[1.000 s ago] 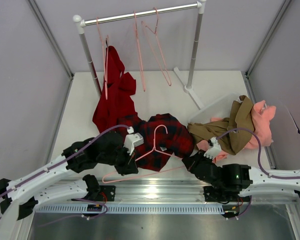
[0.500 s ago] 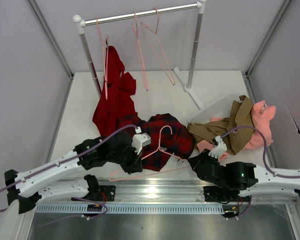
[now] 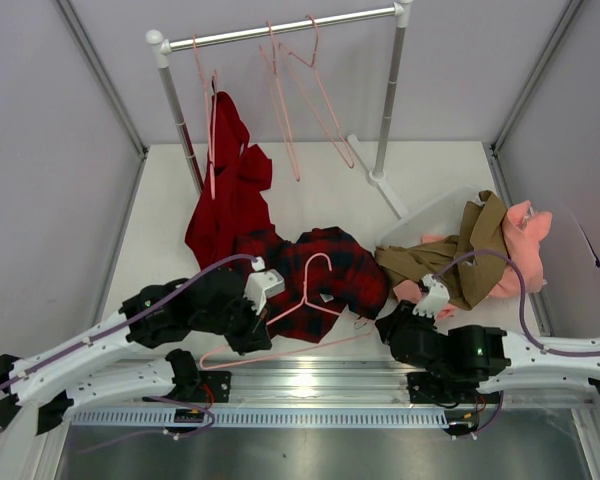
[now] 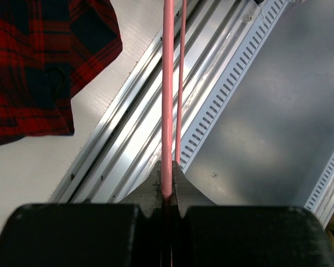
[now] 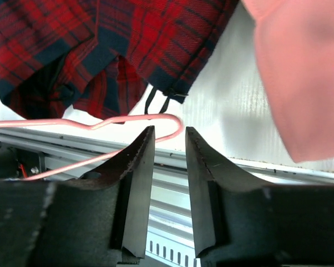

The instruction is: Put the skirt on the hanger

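No legible text or labels.

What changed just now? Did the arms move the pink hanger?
The right gripper opened its jaws, seemingly letting go of a corner of the pink hanger, now just ahead of it. The left gripper, still clamped on the hanger, swung right, then back left. The plaid skirt stayed on the table.

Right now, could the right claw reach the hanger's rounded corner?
Probably yes. The right claw stands open with the rounded corner of the hanger just ahead of its tips, and nothing lies between them. The skirt sits beyond that corner, not in the way.
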Motion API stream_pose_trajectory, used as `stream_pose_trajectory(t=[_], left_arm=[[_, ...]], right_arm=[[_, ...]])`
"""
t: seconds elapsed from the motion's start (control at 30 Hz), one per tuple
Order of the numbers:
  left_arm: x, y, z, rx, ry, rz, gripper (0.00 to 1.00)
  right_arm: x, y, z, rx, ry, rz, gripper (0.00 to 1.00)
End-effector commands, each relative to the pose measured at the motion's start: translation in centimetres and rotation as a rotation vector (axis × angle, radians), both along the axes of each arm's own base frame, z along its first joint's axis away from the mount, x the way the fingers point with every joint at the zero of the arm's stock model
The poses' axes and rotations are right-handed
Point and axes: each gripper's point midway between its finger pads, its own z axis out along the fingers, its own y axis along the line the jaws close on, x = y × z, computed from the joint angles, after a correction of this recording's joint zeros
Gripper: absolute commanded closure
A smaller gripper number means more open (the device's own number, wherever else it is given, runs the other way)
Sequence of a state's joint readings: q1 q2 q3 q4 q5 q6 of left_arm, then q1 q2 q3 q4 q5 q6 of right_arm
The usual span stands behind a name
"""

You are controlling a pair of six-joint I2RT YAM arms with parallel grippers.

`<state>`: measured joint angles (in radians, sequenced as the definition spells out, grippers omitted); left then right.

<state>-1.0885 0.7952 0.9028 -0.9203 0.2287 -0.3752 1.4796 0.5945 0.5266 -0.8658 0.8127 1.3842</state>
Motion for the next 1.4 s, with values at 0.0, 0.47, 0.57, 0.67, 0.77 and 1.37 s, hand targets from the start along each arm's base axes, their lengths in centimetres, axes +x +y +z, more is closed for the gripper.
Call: stream_pose_trajectory(t=[0.0, 0.47, 0.57, 0.67, 0.77, 1.37], left_arm=[[-1.0, 2.0, 1.0, 0.042, 0.011, -0.003, 1.00], [0.4, 3.5, 3.2, 0.063, -0.083, 0.057, 1.00], [0.5, 3.1, 3.8, 0.035, -0.094, 0.050, 1.00], [0.3, 2.8, 4.0, 0.018, -0.089, 0.037, 1.00], [0.3, 2.8, 4.0, 0.021, -0.088, 0.035, 1.00], [-0.1, 1.8, 4.5, -0.030, -0.070, 0.015, 1.00]], right_arm=[[0.6, 1.4, 0.9, 0.026, -0.061, 0.014, 0.66], [0.8, 2.9, -1.8, 0.026, -0.024, -0.004, 0.64], [1.1, 2.9, -2.1, 0.039, -0.026, -0.016, 0.64], [1.4, 3.1, -2.3, 0.072, -0.029, -0.032, 0.64], [1.6, 3.1, -2.6, 0.091, -0.034, -0.042, 0.66], [2.7, 3.1, -2.7, 0.123, -0.079, -0.080, 0.75]])
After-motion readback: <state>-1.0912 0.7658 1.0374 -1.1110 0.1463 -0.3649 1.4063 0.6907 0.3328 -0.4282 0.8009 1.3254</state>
